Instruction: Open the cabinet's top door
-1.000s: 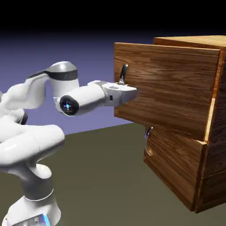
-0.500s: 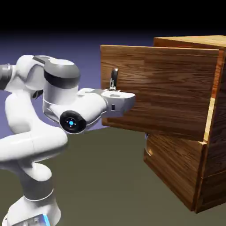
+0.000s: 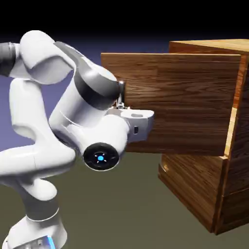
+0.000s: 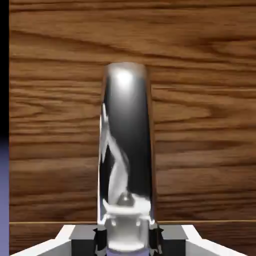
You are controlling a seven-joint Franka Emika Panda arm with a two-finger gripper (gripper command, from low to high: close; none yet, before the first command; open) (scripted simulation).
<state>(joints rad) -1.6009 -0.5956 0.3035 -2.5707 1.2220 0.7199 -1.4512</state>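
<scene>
The cabinet [image 3: 237, 160] of brown wood grain stands at the exterior view's right. Its top door [image 3: 189, 102] juts well out from the body toward the left. My gripper [image 3: 121, 105] is shut on the top door's silver handle [image 3: 120, 93], most of which shows above my gripper. In the hand view the curved metal handle [image 4: 125, 145] rises large from between my gripper [image 4: 126, 235], with the door's wood [image 4: 205, 125] filling the picture behind it.
The shorter lower panel [image 3: 194, 187] sits flush below the pulled-open door. My white arm folds high over the exterior view's left half, the elbow raised. Dark olive tabletop [image 3: 126, 204] lies beneath the door.
The top door has swung further open to the left with my gripper on its handle. The arm has folded back and its upper links have risen.
</scene>
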